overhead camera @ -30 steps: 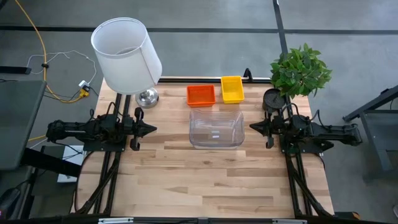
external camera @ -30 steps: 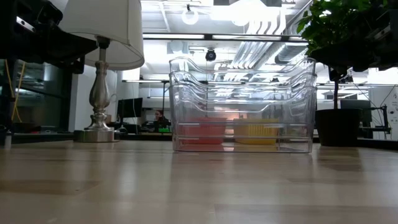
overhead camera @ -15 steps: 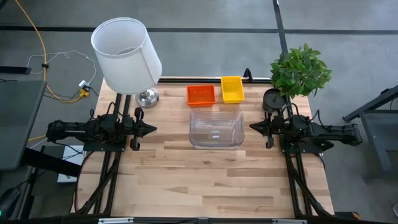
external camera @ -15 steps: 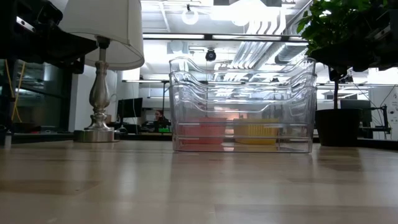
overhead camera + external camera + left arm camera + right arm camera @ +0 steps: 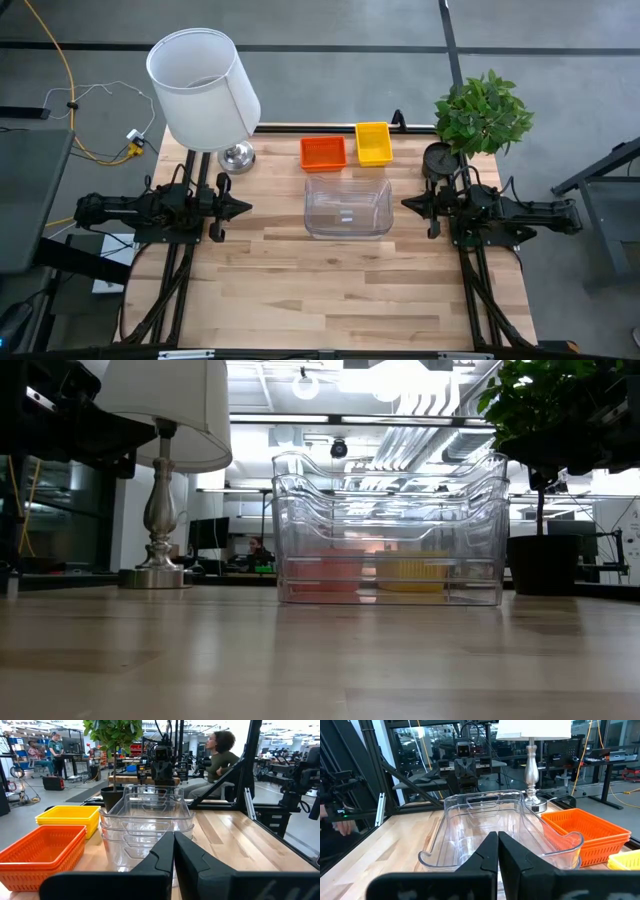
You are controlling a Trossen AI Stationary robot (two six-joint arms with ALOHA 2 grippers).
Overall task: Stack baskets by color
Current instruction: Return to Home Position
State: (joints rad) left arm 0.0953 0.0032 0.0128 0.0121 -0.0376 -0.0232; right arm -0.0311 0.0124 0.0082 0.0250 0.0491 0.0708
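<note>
A nested stack of clear tubs [image 5: 347, 207] stands at the table's middle, bottom on the wood. Behind it, at the far edge, sit a red-orange basket [image 5: 323, 153] and a yellow basket [image 5: 374, 143], side by side. Both show through the tubs [image 5: 390, 545] in the low view. My left gripper [image 5: 246, 207] is shut and points level at the tubs from the table's left, clear of them. My right gripper [image 5: 406, 204] is shut and points level at them from the right, also clear. In the left wrist view the red-orange basket [image 5: 42, 852] and yellow basket [image 5: 70, 816] look like stacks of several.
A lamp with a white shade [image 5: 203, 88] stands on its metal base [image 5: 237, 156] at the far left. A potted plant [image 5: 482, 112] stands at the far right. The table's near half [image 5: 340, 290] is bare wood. People show in the room beyond.
</note>
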